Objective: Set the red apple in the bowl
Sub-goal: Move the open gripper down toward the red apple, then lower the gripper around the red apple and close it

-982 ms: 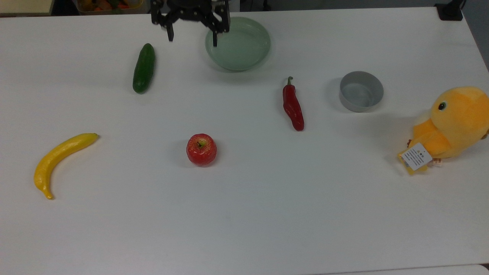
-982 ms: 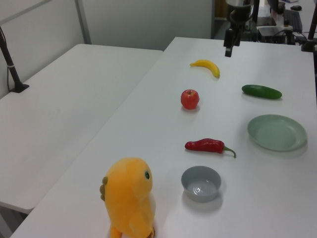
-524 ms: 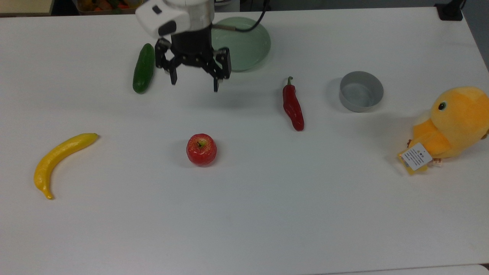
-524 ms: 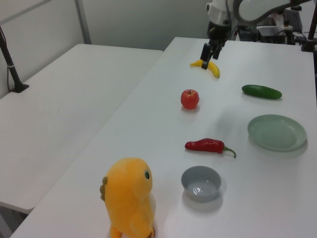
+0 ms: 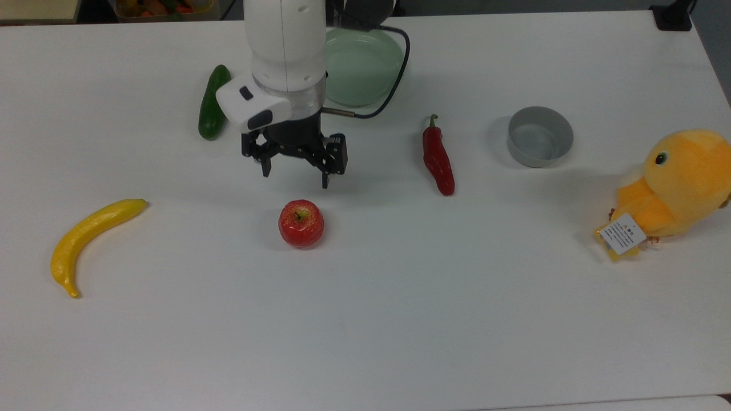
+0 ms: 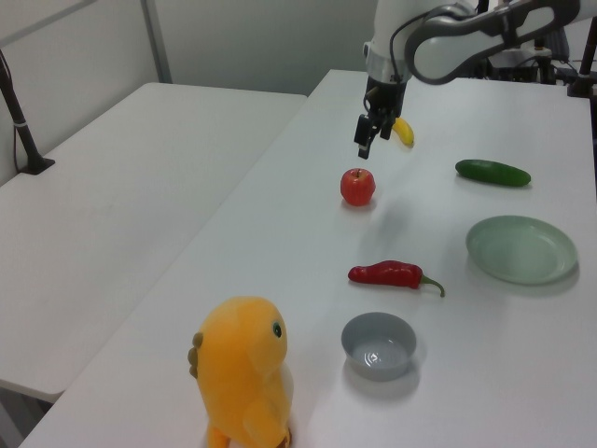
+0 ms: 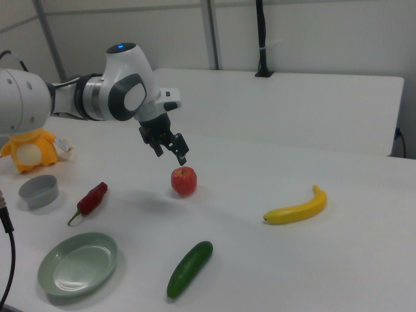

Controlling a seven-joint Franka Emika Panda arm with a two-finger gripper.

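Top view: the gripper (image 5: 295, 178) has come down the frame from beside the cucumber (image 5: 213, 102) to just above the apple (image 5: 301, 223), fingers spread wide, holding nothing. The apple sits on the table (image 5: 365, 319), well apart from the bowl (image 5: 540, 137). Bowl and green dish (image 5: 365, 68) hold nothing.

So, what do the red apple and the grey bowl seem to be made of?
The red apple looks like glossy plastic or wax: it shows sharp highlights and a uniform shine. The grey bowl seems matte plastic, possibly ceramic: even colour, with a faint glint inside.
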